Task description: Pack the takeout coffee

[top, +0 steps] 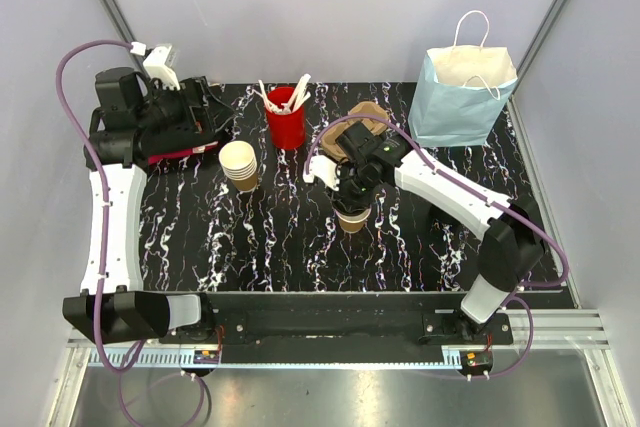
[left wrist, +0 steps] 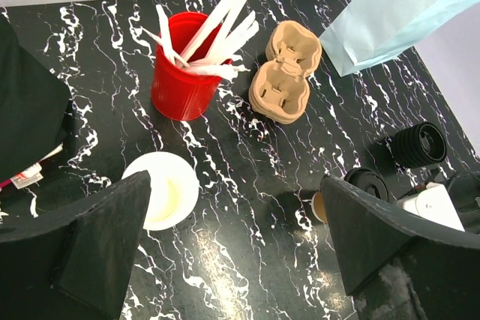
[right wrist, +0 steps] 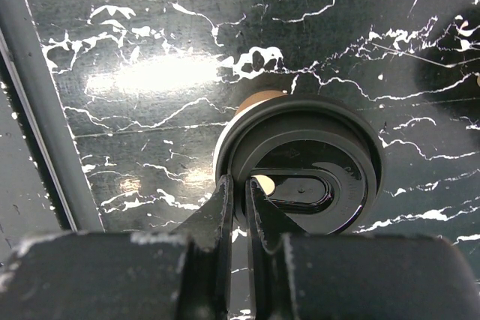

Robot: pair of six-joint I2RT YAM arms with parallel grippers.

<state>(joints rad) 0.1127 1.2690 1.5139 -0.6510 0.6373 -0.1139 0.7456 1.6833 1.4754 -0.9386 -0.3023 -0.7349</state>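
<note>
Takeout coffee cup (top: 352, 220) stands mid-table, right of centre, directly under right gripper (top: 356, 195). Left gripper (top: 200, 117) hangs at back left, near cup stack (top: 238, 165). Red utensil cup (top: 285, 123), pulp carrier (top: 366, 119) and blue bag (top: 462, 99) stand behind.

Left wrist view: fingers (left wrist: 105, 245) wide apart, nothing between.

Right wrist view: fingers (right wrist: 221, 211) almost together, pinching rim of black lid (right wrist: 315, 148). Lid sits on tan cup.

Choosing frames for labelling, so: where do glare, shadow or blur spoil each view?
Right wrist view: a bright glare patch washes out the table up-left of the black lid, and the right hand is close and blurred. Left wrist view: evenly lit, with the left hand dark and soft-edged. Top external view: even light, all sharp.
</note>
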